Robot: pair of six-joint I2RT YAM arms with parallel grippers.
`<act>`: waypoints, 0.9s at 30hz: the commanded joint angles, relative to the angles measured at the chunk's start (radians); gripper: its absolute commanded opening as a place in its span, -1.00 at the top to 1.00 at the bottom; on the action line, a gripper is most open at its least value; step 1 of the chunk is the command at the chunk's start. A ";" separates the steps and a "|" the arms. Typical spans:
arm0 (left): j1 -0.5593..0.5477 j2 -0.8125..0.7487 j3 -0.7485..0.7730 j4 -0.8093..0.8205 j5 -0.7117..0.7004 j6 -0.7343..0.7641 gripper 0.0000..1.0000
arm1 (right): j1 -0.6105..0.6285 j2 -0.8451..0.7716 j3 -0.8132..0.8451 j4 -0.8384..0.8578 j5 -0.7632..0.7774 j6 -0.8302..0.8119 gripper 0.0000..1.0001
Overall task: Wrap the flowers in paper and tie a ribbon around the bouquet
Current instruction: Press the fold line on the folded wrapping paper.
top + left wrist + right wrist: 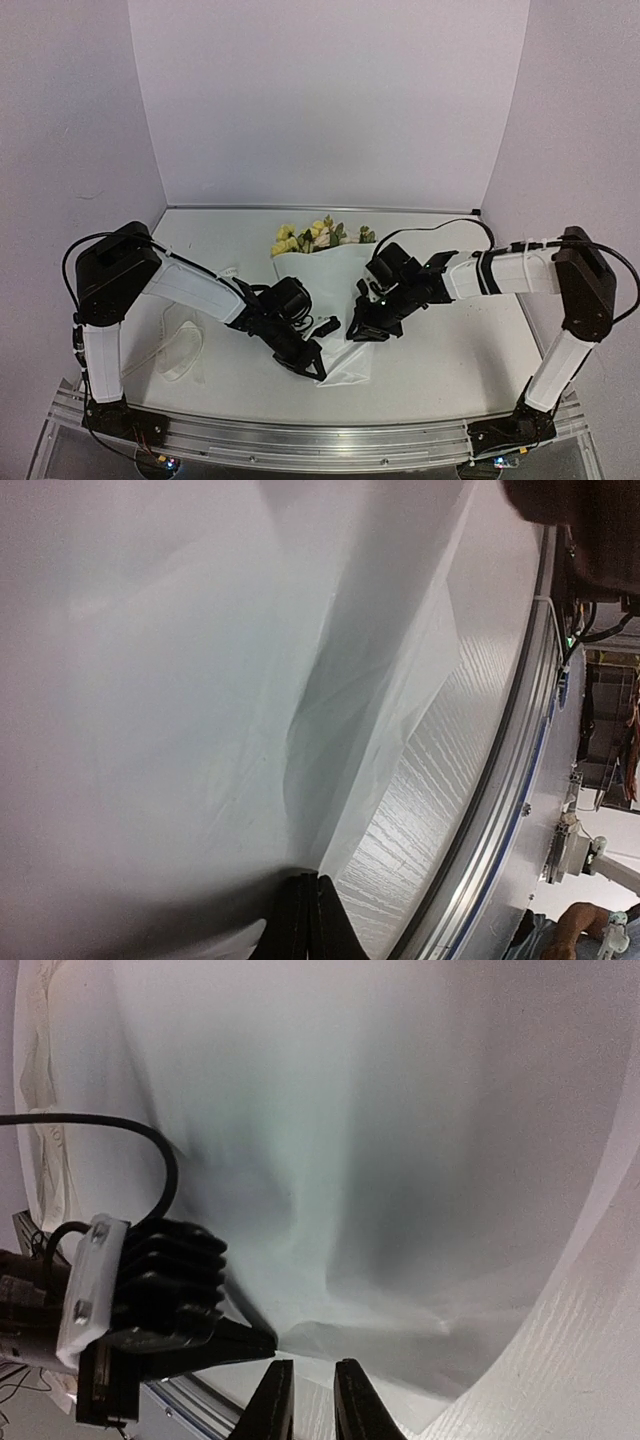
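Flowers [318, 236]: pale yellow and cream blooms with green leaves, lying flat at mid-table, heads toward the far side. Only the blooms and leaves show; the stems are covered.

Paper [335, 285]: thin white sheet folded loosely over the stems, widest just below the blooms and narrowing toward the near edge. Soft creases and overlapping, slightly translucent layers show close up [150, 680] [400, 1140].

Ribbon [183, 350]: sheer pale strip, lying loose in a loop on the table, well left of the paper and untied.
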 commanded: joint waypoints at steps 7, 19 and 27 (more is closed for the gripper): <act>-0.004 -0.037 -0.016 -0.044 -0.089 0.018 0.92 | 0.002 0.060 -0.122 0.203 0.031 0.136 0.70; 0.059 -0.113 0.040 -0.001 0.004 -0.046 0.69 | 0.002 0.078 -0.181 0.251 0.039 0.126 0.71; 0.172 -0.021 0.019 0.105 0.078 -0.125 0.70 | 0.002 0.071 -0.202 0.252 0.039 0.121 0.72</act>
